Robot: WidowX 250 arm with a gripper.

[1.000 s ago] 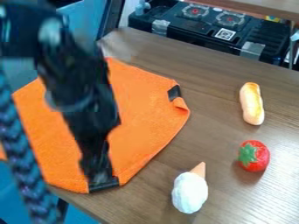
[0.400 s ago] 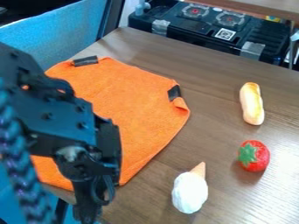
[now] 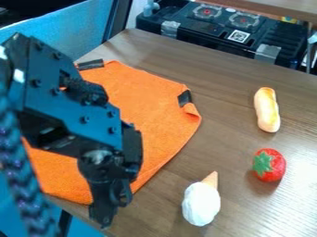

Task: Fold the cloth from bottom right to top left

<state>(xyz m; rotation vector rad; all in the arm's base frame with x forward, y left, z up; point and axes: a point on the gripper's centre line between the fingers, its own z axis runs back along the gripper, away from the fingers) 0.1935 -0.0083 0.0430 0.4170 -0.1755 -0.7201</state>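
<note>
One black gripper [image 3: 104,217] is where we begin: its tip points down at the lower left of the camera view, by the near edge of the table [image 3: 232,78], and we cannot tell how far open it is or whether it has hold of anything. The orange cloth [image 3: 151,104] lies flat on the table, up the view from that tip, spreading away behind the arm [image 3: 74,102] and out to its right. What the coming move turns on, we judge, is this: the cloth's lower edge is just beside the tip, on its upper side, so we would have to go up and inward to catch it, then carry it toward the top left. As far as we can see, the cloth runs longer across the view than up and down, though the arm hides much of its left part. Its far corner has a dark patch [image 3: 91,64], and another dark patch [image 3: 185,98] marks the right side, where the edge curls a little. Farther right, well apart from the cloth's fold path, we see the toy ice cream [image 3: 201,203], the strawberry [image 3: 269,164] and the bread roll [image 3: 267,109].
</note>
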